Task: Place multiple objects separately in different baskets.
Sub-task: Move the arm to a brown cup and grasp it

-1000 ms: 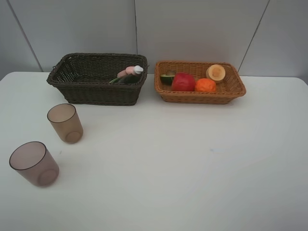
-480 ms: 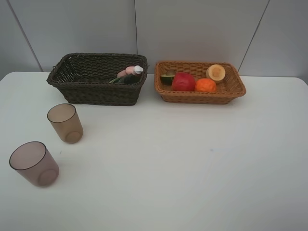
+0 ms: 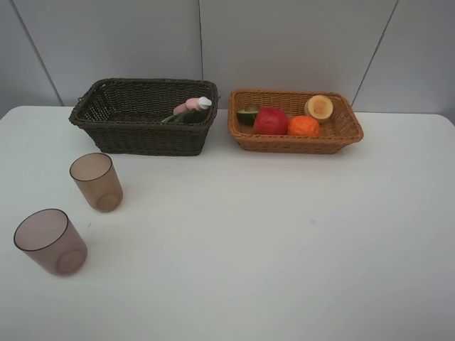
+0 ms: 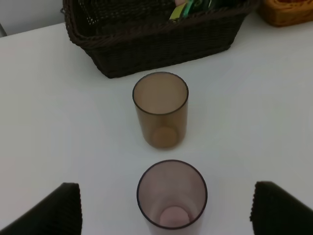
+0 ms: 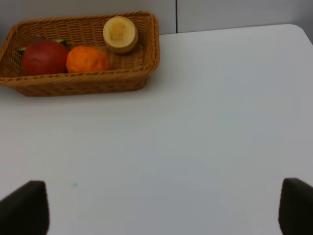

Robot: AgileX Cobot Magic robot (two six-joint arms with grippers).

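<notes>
Cups (image 3: 96,182) wait on the table (image 3: 284,249); fruit (image 3: 271,121) fills the tan basket (image 3: 298,144), bottles (image 3: 192,108) the dark basket (image 3: 142,138). Left gripper (image 4: 168,209) and right gripper (image 5: 159,208) spread wide, empty.

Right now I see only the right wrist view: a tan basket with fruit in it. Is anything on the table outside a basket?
Observer: Yes. The far cup and the near cup stand upright on the left side of the table.
Operator: Where is the other basket?
Observer: The dark basket sits just left of the tan basket, with a narrow gap between them.
</notes>
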